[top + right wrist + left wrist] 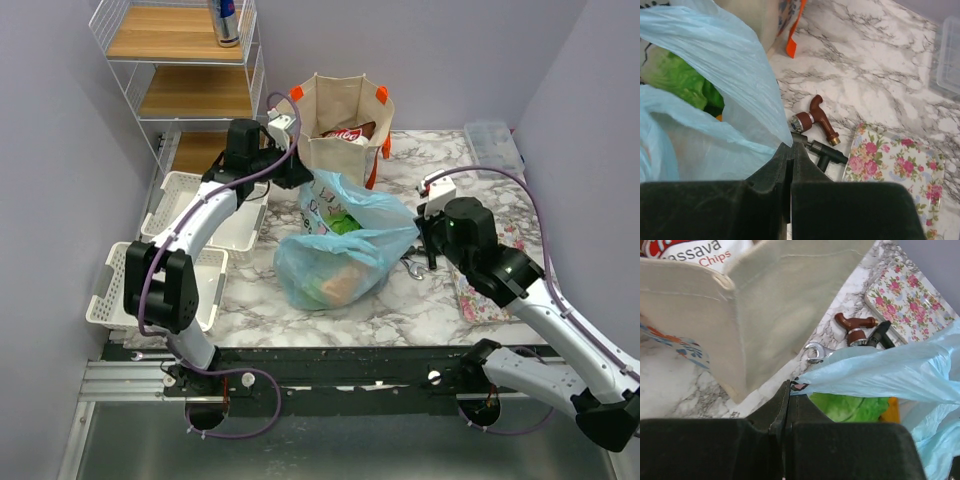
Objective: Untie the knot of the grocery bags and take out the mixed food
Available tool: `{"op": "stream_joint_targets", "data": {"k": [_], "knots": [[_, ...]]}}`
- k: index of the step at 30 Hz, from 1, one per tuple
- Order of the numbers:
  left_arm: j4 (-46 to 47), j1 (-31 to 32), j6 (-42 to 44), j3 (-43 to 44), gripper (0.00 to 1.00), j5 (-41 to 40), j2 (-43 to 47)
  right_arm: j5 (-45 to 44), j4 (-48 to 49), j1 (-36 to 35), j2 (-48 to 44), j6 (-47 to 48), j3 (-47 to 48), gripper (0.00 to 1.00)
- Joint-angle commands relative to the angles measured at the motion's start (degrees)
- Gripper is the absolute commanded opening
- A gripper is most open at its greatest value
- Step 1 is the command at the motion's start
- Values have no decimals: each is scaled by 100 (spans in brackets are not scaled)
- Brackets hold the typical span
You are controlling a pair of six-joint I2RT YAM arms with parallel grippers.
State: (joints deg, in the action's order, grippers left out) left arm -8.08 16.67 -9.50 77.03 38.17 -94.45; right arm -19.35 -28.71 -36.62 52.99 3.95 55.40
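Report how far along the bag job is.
Done: the plastic bag looks untied; its mouth gapes. In hand: the left pincer and right pincer are each shut on a bag edge, holding it spread. Left: the lettuce is inside it, and the chips packet sits in the canvas tote.

A robot lab booth: bare lilac walls (440, 50) around a marble-print table (400, 310).

Through the light-blue plastic bag (372, 212) I can pick out only a green leaf (345, 226) and an orange blur (342, 286); the rest of its load is veiled. The snack packet (695, 251) in the canvas tote (780, 305) is cut by the top edge, its name half gone. My right end effector (790, 147) covers the black tool's (832, 154) near end. The frame crops the drink can (226, 24).
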Motion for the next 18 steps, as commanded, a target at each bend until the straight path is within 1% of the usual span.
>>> {"op": "stream_joint_targets", "data": {"k": [1, 3, 5, 8, 10, 12, 14, 16, 18], "knots": [[-809, -243, 531, 671, 0, -490, -270, 793, 113, 57, -187, 213, 342, 1], [-1034, -365, 574, 670, 0, -584, -195, 1084, 221, 54, -301, 324, 336, 1], [-978, -481, 625, 350, 0, -449, 133, 955, 302, 54, -258, 418, 401, 1], [-876, -506, 919, -270, 0, -330, 776, 796, 481, 66, -104, 492, 563, 1], [-989, -519, 1139, -467, 0, -363, 999, 802, 682, 75, -14, 535, 599, 1], [-1160, -581, 1180, -496, 0, -625, 1096, 607, 900, 96, 168, 666, 604, 1], [-1216, -712, 1144, -530, 0, -1131, 1193, 611, 1216, 252, 357, 866, 564, 1], [-1172, -872, 1072, -633, 0, -1410, 1298, 947, 1516, 595, 556, 923, 539, 1], [-1236, -964, 1051, -681, 0, -1465, 1342, 1160, 1688, 887, 868, 903, 606, 1]]}}
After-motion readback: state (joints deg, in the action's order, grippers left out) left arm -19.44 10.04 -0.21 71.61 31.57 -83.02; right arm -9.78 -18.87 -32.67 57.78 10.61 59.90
